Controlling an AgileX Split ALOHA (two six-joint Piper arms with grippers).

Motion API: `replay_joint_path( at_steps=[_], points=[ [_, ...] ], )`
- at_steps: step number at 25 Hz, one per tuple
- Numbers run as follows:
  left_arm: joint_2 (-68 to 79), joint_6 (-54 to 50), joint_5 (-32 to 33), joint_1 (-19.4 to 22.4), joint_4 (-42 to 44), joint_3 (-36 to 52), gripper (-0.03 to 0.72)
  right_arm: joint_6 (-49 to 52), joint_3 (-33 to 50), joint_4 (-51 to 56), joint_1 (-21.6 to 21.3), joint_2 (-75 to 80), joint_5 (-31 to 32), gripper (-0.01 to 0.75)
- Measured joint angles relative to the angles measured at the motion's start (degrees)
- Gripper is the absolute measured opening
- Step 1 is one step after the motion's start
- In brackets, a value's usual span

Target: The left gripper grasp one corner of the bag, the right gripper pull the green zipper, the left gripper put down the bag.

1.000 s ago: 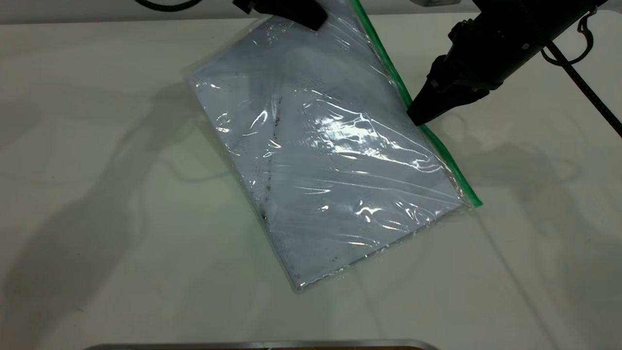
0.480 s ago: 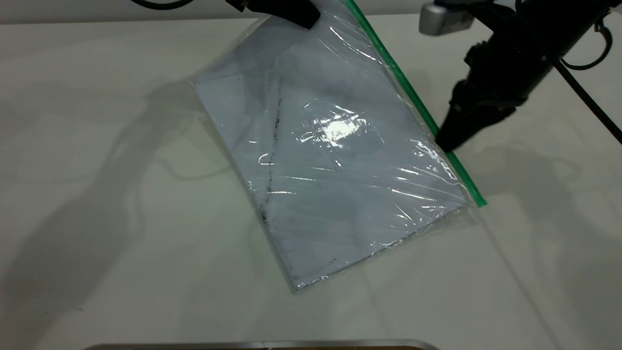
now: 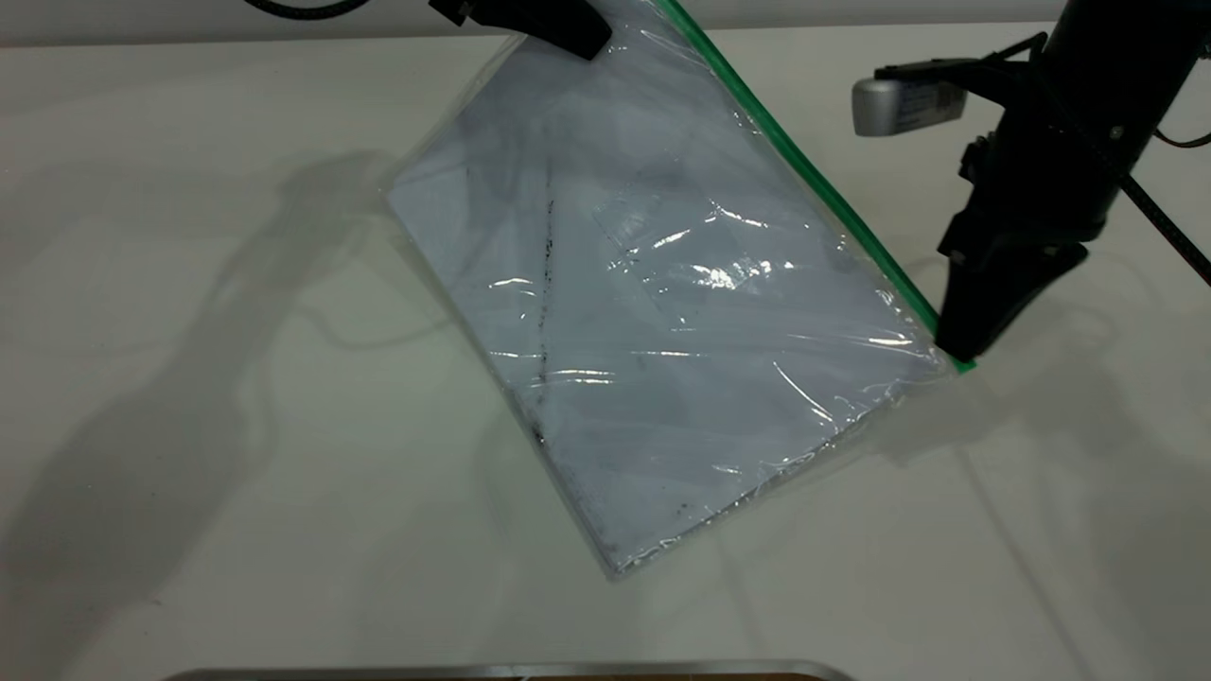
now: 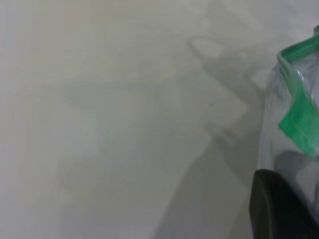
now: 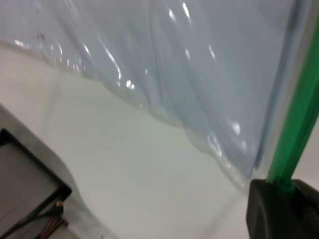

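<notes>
The bag (image 3: 653, 312), a large clear plastic pouch, holds a sheet of white paper (image 3: 615, 378) that fills most of it; a dark speckled crease (image 3: 544, 312) runs down the sheet. The bag sits tilted on the white surface (image 3: 236, 426): its far corner is lifted at the far edge of the scene, while its near corner rests on the surface.

The green zipper (image 3: 814, 180) runs along the bag's right-hand edge, from the lifted far corner down to the right corner. The left gripper (image 3: 530, 17) is at the far edge, its fingers clamped on the raised corner; in the left wrist view the green strip (image 4: 299, 119) bends beside one black finger (image 4: 279, 209). The right gripper (image 3: 960, 340) stands at the zipper's near end, at the bag's right corner, its fingers together on the green strip (image 5: 294, 124), which enters the black tip in the right wrist view.

A small silver camera (image 3: 903, 102) juts from the right arm. A metal edge (image 3: 511, 672) shows at the near border of the surface.
</notes>
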Motion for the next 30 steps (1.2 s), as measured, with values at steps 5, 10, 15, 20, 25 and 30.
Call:
replay_joint_path(
  at_steps=[5, 10, 15, 20, 25, 30],
  points=[
    [0.00, 0.00, 0.00, 0.00, 0.07, 0.00, 0.053, 4.52, 0.00, -2.03, 0.00, 0.00, 1.56, 0.045],
    [0.00, 0.00, 0.00, 0.00, 0.20, 0.00, 0.058, 6.37, 0.00, -2.14, 0.00, 0.00, 0.62, 0.089],
    [0.00, -0.71, 0.00, 0.61, 1.11, 0.00, 0.132, 6.66, 0.23, -2.99, -0.06, 0.28, 0.38, 0.288],
    [-0.55, -5.45, 0.00, 0.72, 1.50, 0.00, 0.382, 6.66, 0.23, -3.26, -0.06, 0.39, -3.08, 0.485],
    [-4.13, -14.15, -2.98, 0.72, 7.88, 0.00, 0.623, 6.66, 0.23, -3.46, -0.06, -2.89, -11.25, 0.529],
    [-11.72, -27.03, -3.66, 0.72, 13.31, 0.00, 0.668, 6.66, 0.41, -3.21, -0.06, -14.99, -16.15, 0.531]
  ],
)
